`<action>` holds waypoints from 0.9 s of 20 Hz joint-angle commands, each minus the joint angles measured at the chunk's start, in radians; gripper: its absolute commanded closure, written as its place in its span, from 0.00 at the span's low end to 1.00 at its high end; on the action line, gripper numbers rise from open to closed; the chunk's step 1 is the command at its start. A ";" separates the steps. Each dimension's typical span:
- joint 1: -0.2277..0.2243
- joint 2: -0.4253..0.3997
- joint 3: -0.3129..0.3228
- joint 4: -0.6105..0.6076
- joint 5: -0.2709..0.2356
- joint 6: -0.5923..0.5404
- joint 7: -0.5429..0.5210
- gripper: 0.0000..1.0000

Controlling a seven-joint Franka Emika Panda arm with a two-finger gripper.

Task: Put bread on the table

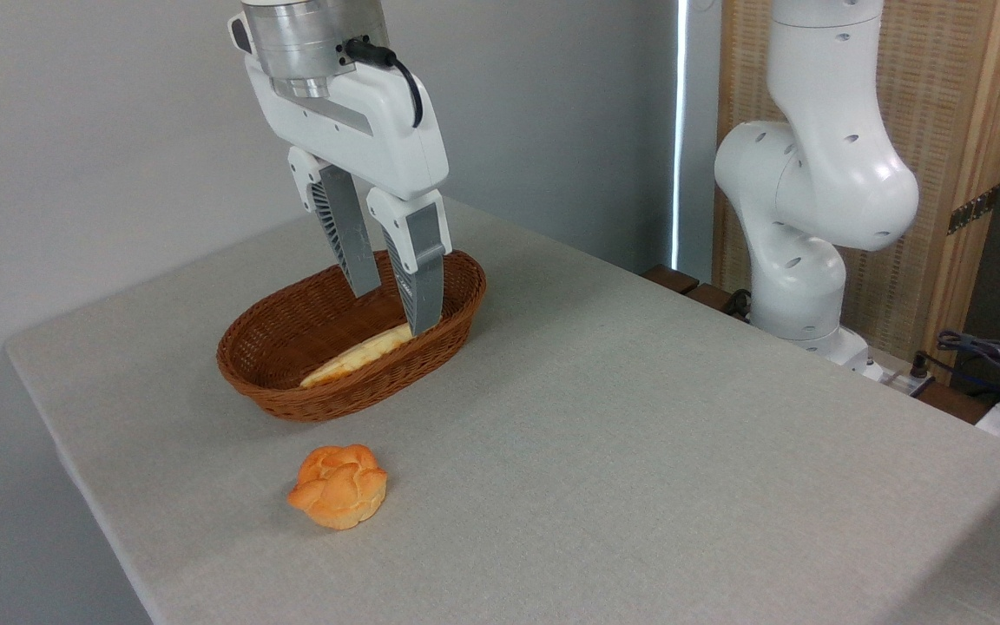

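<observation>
The bread (359,354), a long pale yellow loaf, lies inside the brown oval wicker basket (292,395), partly hidden by the near rim. My gripper (394,312) hangs over the basket's right half, pointing down, its two grey fingers open with a gap between them. The right fingertip reaches down near the loaf's right end; the left fingertip hangs behind it, over the basket's inside. Nothing is held between the fingers. The table (639,451) is covered in light grey-beige cloth.
A round knotted orange bun (339,486) lies on the cloth in front of the basket. The arm's white base (804,217) stands beyond the table's far right edge, with cables (986,351) beside it. A grey wall is behind.
</observation>
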 commanded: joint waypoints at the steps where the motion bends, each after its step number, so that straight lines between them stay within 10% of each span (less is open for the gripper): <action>1: -0.003 0.001 0.012 0.009 -0.006 -0.010 0.007 0.00; 18: -0.008 -0.013 0.002 -0.034 -0.015 0.001 -0.004 0.00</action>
